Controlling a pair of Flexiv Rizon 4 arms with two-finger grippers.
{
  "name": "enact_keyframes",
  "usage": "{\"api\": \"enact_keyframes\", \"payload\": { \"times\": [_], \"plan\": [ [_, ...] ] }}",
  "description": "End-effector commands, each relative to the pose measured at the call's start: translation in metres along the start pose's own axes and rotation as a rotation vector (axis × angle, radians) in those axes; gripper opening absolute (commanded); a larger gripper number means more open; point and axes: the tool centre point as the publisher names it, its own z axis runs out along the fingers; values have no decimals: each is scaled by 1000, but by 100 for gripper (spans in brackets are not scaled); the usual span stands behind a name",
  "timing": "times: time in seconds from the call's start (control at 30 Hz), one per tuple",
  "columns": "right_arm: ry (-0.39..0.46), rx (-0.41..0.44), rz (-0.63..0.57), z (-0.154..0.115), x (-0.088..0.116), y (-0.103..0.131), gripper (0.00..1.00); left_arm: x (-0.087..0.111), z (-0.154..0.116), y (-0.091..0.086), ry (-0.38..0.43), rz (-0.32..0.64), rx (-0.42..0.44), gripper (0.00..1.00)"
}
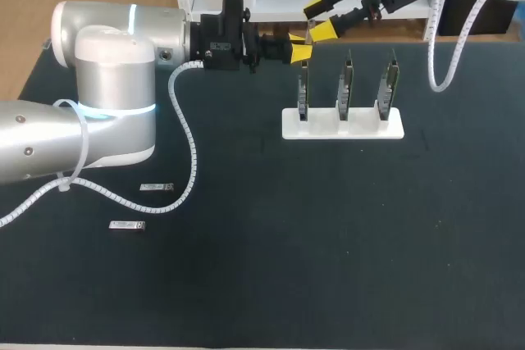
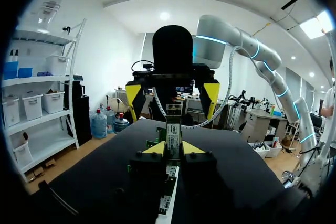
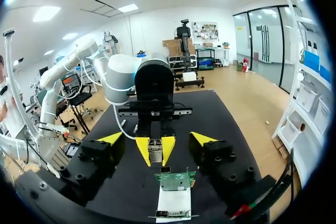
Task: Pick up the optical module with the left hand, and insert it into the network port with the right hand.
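Handover looks to be where we are. Our left gripper has its fingers pressed onto a small silver module, pinching it from two sides. It holds the module just above the nearest of three green cards, which stand upright in a white stand. Our right gripper faces it from the far side with its fingers spread wide. The module sits ahead of them in the gap, and neither fingertip seems to touch it.

We judge the pick-up done, since the module is off the table and in the left gripper. What is left is for the right gripper to close on the module, for the left to let go, and then for the module to be pushed into a port on a card. We cannot pick out the port itself.

Two more modules lie flat on the table, well behind the left gripper and beside its arm.
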Motion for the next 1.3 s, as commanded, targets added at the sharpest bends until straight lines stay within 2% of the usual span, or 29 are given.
{"api": "enact_keyframes", "payload": {
  "times": [0.03,0.77,0.8,0.83,1.17,1.3],
  "plan": [
    [1,10,-1,0,0,3,0,0,0,-2,-2,1,-6,0],
    [9,28,6,-4,1,5,0,0,0,-2,-2,1,-6,0],
    [9,29,6,-5,1,5,0,0,0,-2,-2,1,-6,40],
    [10,29,5,-5,1,5,0,0,0,-2,-2,1,-6,100],
    [16,31,-1,-5,0,8,0,0,0,-2,-2,1,-6,100],
    [18,31,-3,-4,0,9,0,0,-1,-3,21,21,3,100]
  ]
}}
